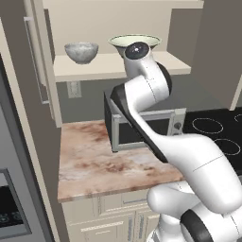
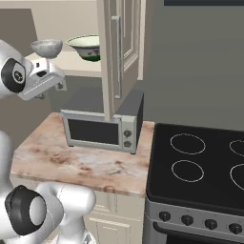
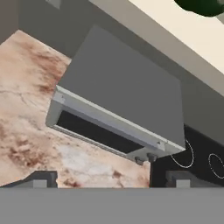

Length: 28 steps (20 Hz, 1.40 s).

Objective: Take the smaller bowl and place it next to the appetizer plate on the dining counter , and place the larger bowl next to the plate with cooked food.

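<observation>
The smaller bowl [image 1: 81, 52] [image 2: 46, 46], mottled grey-white, stands upright at the left of an open cabinet shelf [image 1: 108, 66]. Beside it on the same shelf stands the larger bowl [image 1: 124, 40] [image 2: 86, 46], cream inside and green outside; the arm covers part of it in the left base view, and its green edge [image 3: 201, 5] shows in the hand view. My gripper [image 3: 111, 180] is open with nothing between its fingertips. It hangs in front of the shelf, looking down on the microwave. The appetizer plate, the plate with cooked food and the dining counter are out of view.
A silver microwave [image 1: 165, 124] [image 2: 100, 126] [image 3: 127, 100] sits on a marble kitchen counter [image 1: 90, 165] under the shelf. An open cabinet door [image 2: 119, 52] hangs right of the bowls. A black stovetop [image 2: 200, 167] lies to the right and a fridge [image 1: 14, 189] to the left.
</observation>
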Motion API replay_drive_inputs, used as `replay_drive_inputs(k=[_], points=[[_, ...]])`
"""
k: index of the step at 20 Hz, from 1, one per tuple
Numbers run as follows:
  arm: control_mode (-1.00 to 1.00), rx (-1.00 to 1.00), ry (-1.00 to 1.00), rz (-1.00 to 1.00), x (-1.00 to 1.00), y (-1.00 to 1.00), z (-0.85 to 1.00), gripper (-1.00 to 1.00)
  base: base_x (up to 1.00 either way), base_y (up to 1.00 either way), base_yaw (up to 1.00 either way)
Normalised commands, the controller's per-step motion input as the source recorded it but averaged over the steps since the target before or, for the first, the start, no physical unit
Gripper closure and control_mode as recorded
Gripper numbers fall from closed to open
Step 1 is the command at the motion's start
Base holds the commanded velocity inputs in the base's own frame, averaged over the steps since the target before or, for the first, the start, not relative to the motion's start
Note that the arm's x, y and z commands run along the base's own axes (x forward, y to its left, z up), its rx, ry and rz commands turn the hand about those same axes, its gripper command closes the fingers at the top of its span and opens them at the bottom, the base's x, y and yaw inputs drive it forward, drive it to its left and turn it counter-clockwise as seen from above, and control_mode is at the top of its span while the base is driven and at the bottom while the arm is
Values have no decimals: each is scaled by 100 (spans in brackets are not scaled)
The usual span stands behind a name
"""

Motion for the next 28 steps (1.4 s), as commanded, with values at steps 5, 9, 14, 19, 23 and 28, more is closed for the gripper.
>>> replay_drive_inputs(k=[5, 9, 14, 19, 23, 28], points=[[-100, -11, -29, 9, 0, 0, 55, -100, 0, 0, 0], [-100, -6, -25, 6, 1, 0, 55, -100, 0, 0, 0], [-100, -5, -14, 3, 18, 0, 51, -100, 0, 0, 0], [-100, -3, -9, 3, 52, 0, 34, -100, 0, 0, 0], [-100, -4, -8, 2, 55, 0, 24, -100, 0, 0, 0], [-100, -1, -1, 2, 55, 0, 4, -100, 0, 0, 0]])
